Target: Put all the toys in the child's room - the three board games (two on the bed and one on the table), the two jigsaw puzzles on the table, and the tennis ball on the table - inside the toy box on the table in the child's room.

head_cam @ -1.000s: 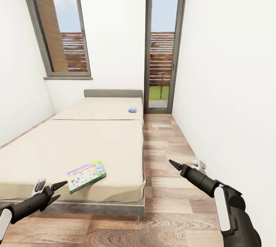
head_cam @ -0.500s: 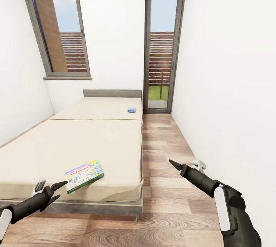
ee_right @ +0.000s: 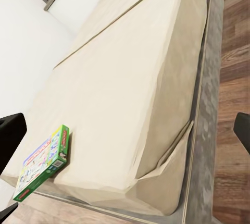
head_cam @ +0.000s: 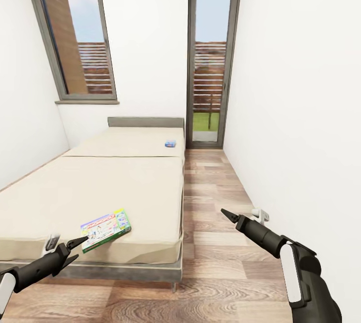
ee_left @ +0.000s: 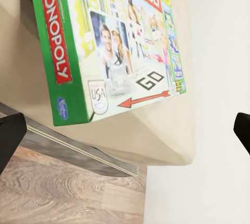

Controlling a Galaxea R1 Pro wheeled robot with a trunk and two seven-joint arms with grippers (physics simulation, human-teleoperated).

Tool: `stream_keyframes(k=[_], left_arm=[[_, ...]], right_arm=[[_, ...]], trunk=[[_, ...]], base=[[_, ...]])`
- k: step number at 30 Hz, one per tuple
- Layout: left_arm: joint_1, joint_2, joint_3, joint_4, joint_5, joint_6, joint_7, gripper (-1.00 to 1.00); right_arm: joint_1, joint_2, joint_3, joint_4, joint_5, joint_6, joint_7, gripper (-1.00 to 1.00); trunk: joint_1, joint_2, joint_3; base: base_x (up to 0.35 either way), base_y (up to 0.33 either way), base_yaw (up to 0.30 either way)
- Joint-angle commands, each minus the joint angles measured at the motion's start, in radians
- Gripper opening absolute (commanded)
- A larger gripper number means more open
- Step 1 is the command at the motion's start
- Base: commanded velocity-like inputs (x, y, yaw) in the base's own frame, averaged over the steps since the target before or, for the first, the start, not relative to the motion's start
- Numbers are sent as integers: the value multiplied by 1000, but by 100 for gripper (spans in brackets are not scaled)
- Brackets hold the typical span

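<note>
The white-green board game (head_cam: 105, 229), a Monopoly box (ee_left: 112, 41), lies flat by the near edge of the beige bed (head_cam: 125, 183), also seen in the right wrist view as the box (ee_right: 44, 161). My left gripper (head_cam: 80, 247) hovers open just in front of it, off the bed's near edge. A small blue board game (head_cam: 171, 143) rests far back near the headboard. My right gripper (head_cam: 225, 214) is open over the wooden floor, right of the bed. The table, toy box, jigsaw puzzles and tennis ball are out of view.
A strip of wooden floor (head_cam: 215, 198) runs between the bed and the white right wall (head_cam: 301, 112) up to a tall glass door (head_cam: 210, 62). A window (head_cam: 75, 37) sits up and to the left of the headboard (head_cam: 145, 122). A small white fitting (head_cam: 259, 213) is on my right arm, by the gripper.
The whole picture has slid a little to the left, so the camera has moved. Both arms keep the same pose in the view, and the boxes lie as before.
</note>
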Motion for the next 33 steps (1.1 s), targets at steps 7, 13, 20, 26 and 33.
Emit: stream_keyframes(k=[7, 13, 20, 26, 33], left_arm=[[-1, 0, 1, 0, -1, 4, -1, 100], [-1, 0, 1, 0, -2, 3, -2, 100], [-1, 0, 2, 0, -2, 2, -2, 100], [-1, 0, 4, 0, 0, 3, -2, 100], [-1, 0, 4, 0, 1, 5, -2, 100]], right_arm=[[-1, 1, -3, 0, -1, 6, 4, 100], [-1, 1, -3, 0, -1, 6, 4, 100], [-1, 1, -3, 0, -1, 6, 4, 100], [-1, 1, -3, 0, -1, 6, 4, 100], [-1, 1, -3, 0, -1, 6, 4, 100]], trunk=[[0, 0, -1], [0, 0, -1], [0, 0, -1], [0, 0, -1], [15, -28, -14]], base=[[66, -1, 0], [81, 0, 0], [11, 0, 0], [1, 0, 0], [0, 0, 0]])
